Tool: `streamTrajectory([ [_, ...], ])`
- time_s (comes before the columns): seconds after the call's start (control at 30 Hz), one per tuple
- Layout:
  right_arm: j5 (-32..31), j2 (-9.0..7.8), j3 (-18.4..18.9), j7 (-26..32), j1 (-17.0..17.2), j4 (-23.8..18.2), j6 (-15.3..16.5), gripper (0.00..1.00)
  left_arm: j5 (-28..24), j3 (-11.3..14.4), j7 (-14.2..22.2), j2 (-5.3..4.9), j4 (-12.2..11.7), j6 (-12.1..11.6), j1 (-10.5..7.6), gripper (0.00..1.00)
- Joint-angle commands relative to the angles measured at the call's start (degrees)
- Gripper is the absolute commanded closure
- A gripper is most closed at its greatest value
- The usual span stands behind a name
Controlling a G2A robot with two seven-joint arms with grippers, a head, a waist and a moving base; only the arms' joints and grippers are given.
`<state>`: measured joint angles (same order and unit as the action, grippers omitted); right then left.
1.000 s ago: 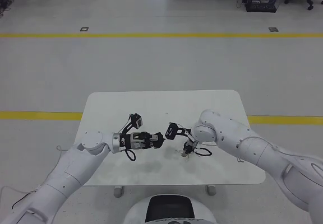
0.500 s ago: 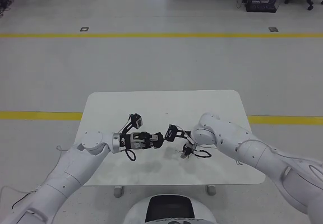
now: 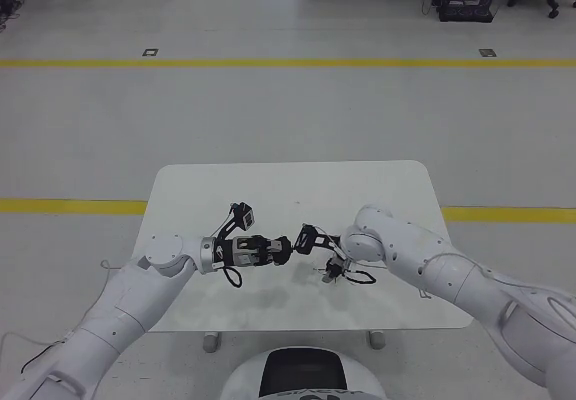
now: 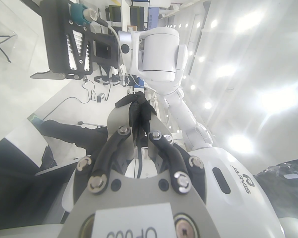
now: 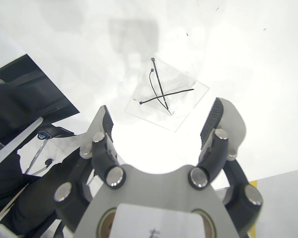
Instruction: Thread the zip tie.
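Three black zip ties (image 5: 158, 85) lie crossed on a clear flat tray (image 5: 193, 95) on the white table (image 3: 208, 190). My right gripper (image 5: 161, 117) hangs open just above them, fingers pointing down, nothing between its ribbed pads. In the top view it is at the table's front middle (image 3: 331, 268). My left gripper (image 4: 139, 110) is held level beside it, shut, with a thin black zip tie strand (image 4: 139, 162) running between its fingers. In the top view the left gripper (image 3: 284, 250) sits a short way left of the right one. The left wrist view shows the right gripper's fingers (image 4: 47, 75) spread.
The table's far half and both side areas are bare white surface (image 3: 368, 190). Small dark specks (image 5: 187, 34) dot the surface beyond the tray. The table's near edge (image 3: 308, 328) lies close behind the grippers.
My right gripper has shifted slightly toward the left arm and lower over the zip ties. The left arm has stayed put.
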<state>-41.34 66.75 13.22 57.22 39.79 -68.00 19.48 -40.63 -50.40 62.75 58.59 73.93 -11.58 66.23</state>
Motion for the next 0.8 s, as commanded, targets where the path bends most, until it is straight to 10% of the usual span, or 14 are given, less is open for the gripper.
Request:
streamTrajectory([
  [0.0, -0.1, 0.06, 0.0, 0.1, 0.1, 0.1, 0.0, 0.51, 0.0, 0.0, 0.0, 0.00, 0.0, 0.0, 0.00, 1.00],
  [0.77, -0.3, 2.69, -3.5, -3.1, -0.3, 6.1, 0.0, 0.73, 0.0, 0.0, 0.0, 0.00, 0.0, 0.0, 0.00, 1.00],
])
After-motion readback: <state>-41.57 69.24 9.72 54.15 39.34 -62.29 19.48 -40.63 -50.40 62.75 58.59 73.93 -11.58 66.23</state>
